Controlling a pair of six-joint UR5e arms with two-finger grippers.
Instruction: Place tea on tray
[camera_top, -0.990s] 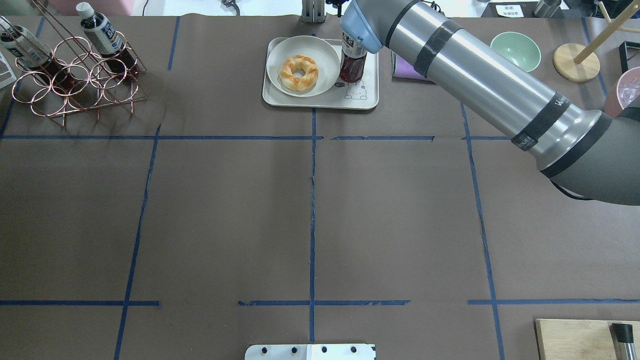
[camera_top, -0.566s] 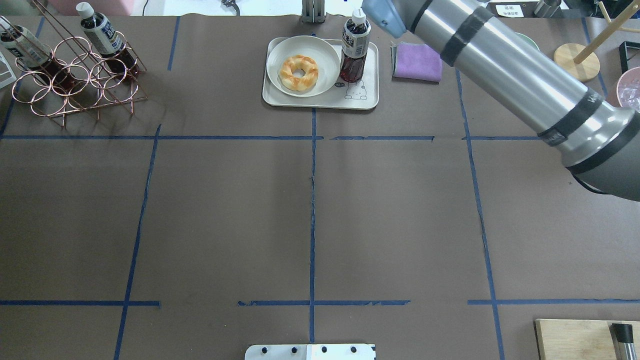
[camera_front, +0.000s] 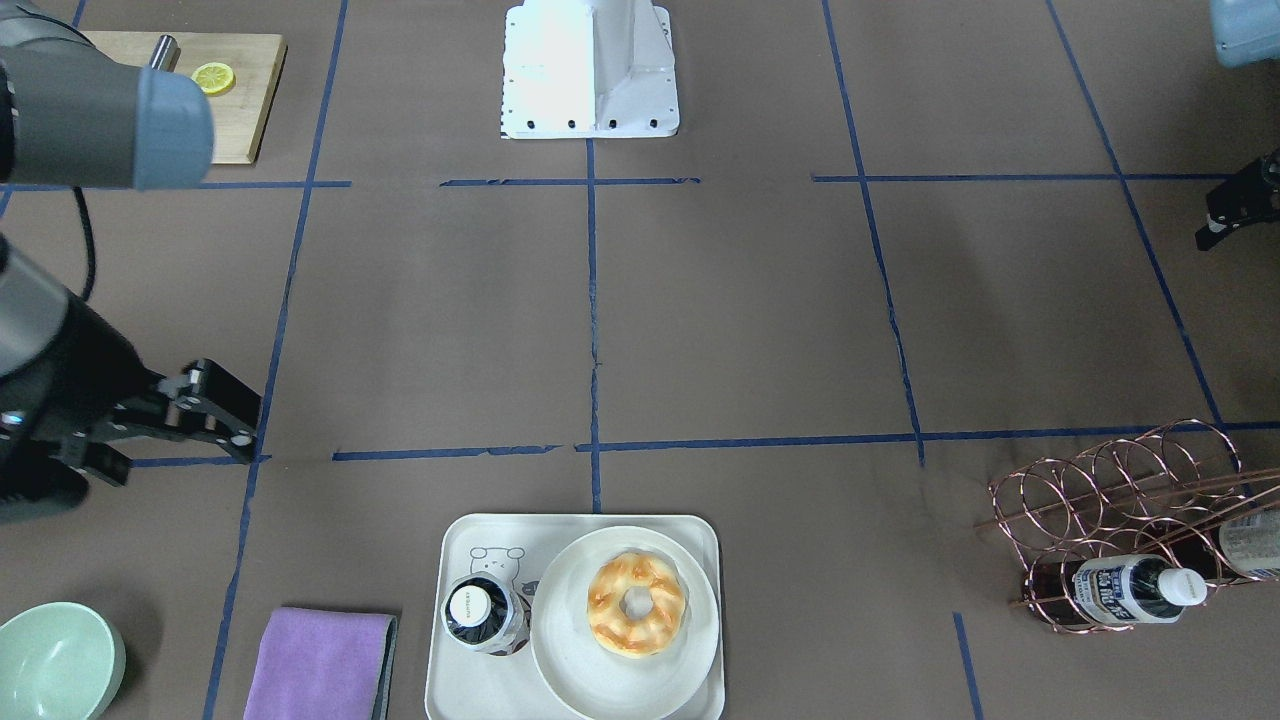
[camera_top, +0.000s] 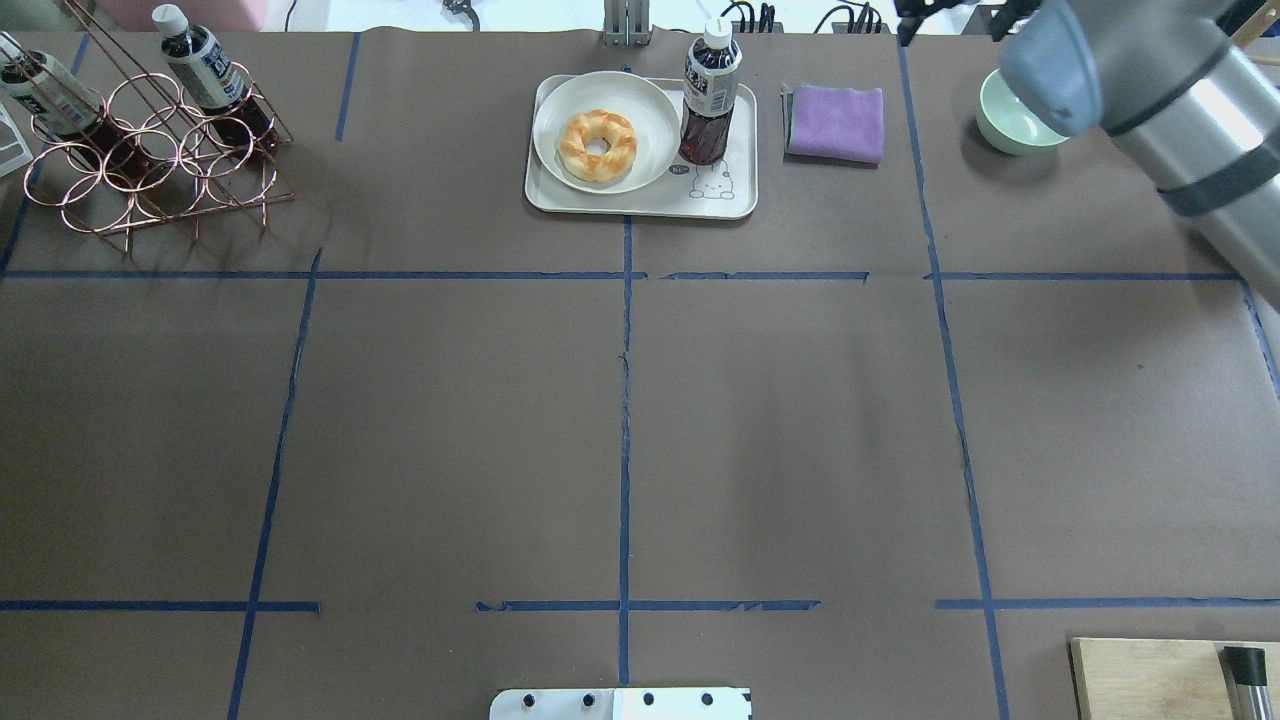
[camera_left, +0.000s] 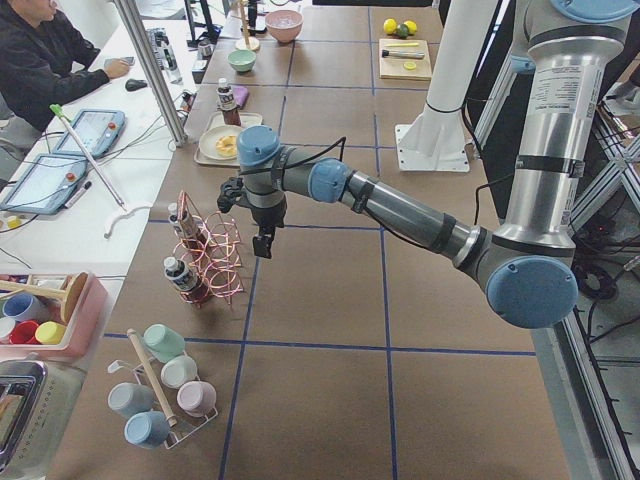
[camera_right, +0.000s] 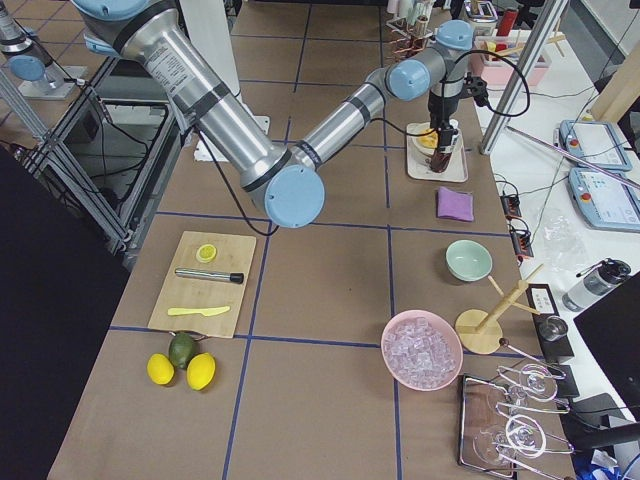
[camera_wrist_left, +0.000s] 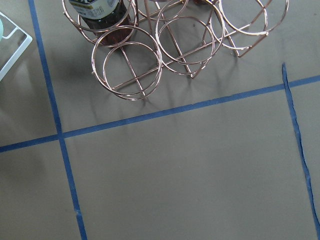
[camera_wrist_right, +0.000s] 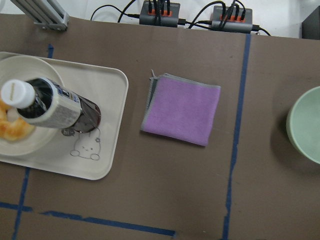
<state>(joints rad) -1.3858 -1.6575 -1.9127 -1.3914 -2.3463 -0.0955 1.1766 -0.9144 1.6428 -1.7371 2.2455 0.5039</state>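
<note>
We see the tea (camera_top: 708, 95) standing upright on the tray (camera_top: 640, 208), cap up, with nothing gripping it. It is at the tray's end nearer the robot's right, just behind the little drawn dog. It stands just beside the plate (camera_top: 560, 150), which fills the rest of the tray and carries a donut (camera_top: 598, 145). We cannot tell whether bottle and plate touch.

The right pincer (camera_front: 248, 425) hangs over the desk (camera_top: 620, 400), well apart from the tray and off toward the robot's right. Its two black fingers are spread and hold nothing. Its wrist camera looks down on the tea, the tray's end, a purple cloth (camera_top: 835, 122) and the edge of a green bowl (camera_top: 1005, 130). The cloth lies flat just beside the tray, and the bowl sits further along the same way.

The left pincer (camera_left: 264, 240) hovers near the copper wire rack (camera_top: 150, 160) at the desk's far left corner, pointing down. Its fingers are spread. Two more bottles lie tilted in the rack.
</note>
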